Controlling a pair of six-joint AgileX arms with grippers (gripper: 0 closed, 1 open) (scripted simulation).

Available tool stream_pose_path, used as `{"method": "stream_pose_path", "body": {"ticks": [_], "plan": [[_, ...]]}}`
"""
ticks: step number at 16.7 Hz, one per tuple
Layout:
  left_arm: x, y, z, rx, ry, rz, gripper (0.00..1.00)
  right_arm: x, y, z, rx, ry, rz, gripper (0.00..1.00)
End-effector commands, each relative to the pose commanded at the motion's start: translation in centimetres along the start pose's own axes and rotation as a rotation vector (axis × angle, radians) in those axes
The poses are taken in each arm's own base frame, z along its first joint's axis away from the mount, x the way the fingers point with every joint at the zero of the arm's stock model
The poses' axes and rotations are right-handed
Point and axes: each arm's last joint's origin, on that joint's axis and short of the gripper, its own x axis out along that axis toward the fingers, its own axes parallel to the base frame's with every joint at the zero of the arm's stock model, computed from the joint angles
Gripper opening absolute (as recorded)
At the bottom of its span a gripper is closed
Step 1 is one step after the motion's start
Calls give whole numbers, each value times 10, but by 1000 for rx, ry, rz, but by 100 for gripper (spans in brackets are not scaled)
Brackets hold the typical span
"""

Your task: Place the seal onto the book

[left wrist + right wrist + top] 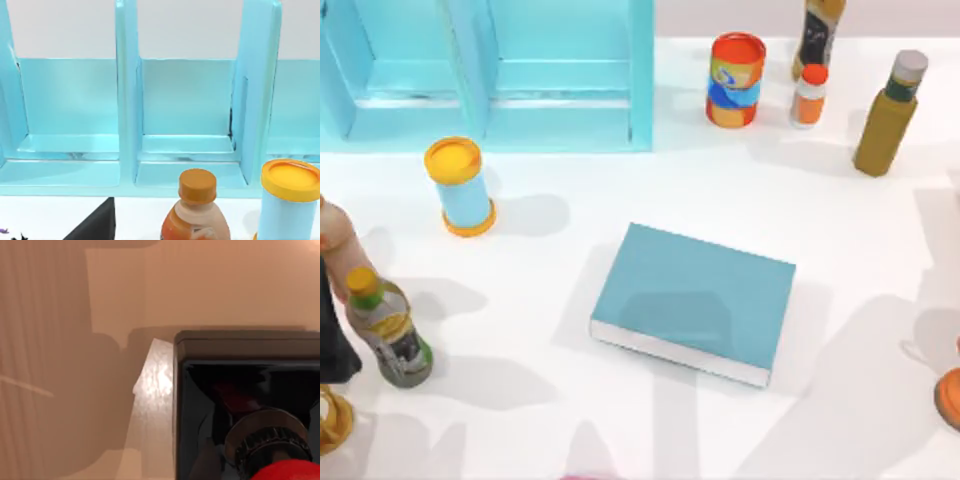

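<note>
- We see the thick teal-blue closed book with white page edges lying flat in the middle of the white table, its cover bare; the seal is not on it yet.
- In our right wrist view, the small black-based seal sits very close under the camera, its glossy red ball knob at the edge of the picture. We cannot tell whether our right gripper's fingers are closed on it or apart, so we won't claim a grasp.
- Where the seal lies relative to the book, we cannot place.
- Our left arm looks parked, its wrist camera facing the light-blue open cabinet behind the book; its fingers' state we cannot tell either.
- Risk, as we judge it: the square base could land tilted or near the book's edge and topple off, the round knob making it top-heavy.
- Around the book: a blue canister with a yellow lid to its left, a green-labelled bottle with a yellow cap further left.
- Behind the book stand an orange-and-blue can, a small orange-capped bottle and an olive bottle.
- Nothing stands directly against the book, though a low sweep could clip the tall bottles.
</note>
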Motion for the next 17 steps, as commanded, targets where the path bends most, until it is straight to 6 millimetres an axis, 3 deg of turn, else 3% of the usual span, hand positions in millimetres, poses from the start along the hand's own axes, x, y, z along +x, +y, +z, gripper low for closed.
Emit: {"method": "stream_pose_path", "body": {"ticks": [4, 7, 11, 13, 17], "plan": [[0, 0, 0, 0, 0, 0, 100, -34, 29, 15, 15, -12, -4, 0], [0, 0, 0, 0, 0, 0, 100, -78, 76, 18, 12, 19, 4, 0], [0, 0, 0, 0, 0, 0, 100, -134, 137, 6, 0, 17, 1, 0], [0, 0, 0, 0, 0, 0, 100, -148, 149, 0, -1, 2, 0, 0], [0, 0, 0, 0, 0, 0, 100, -147, 148, 0, 4, 4, 2, 0]]}}
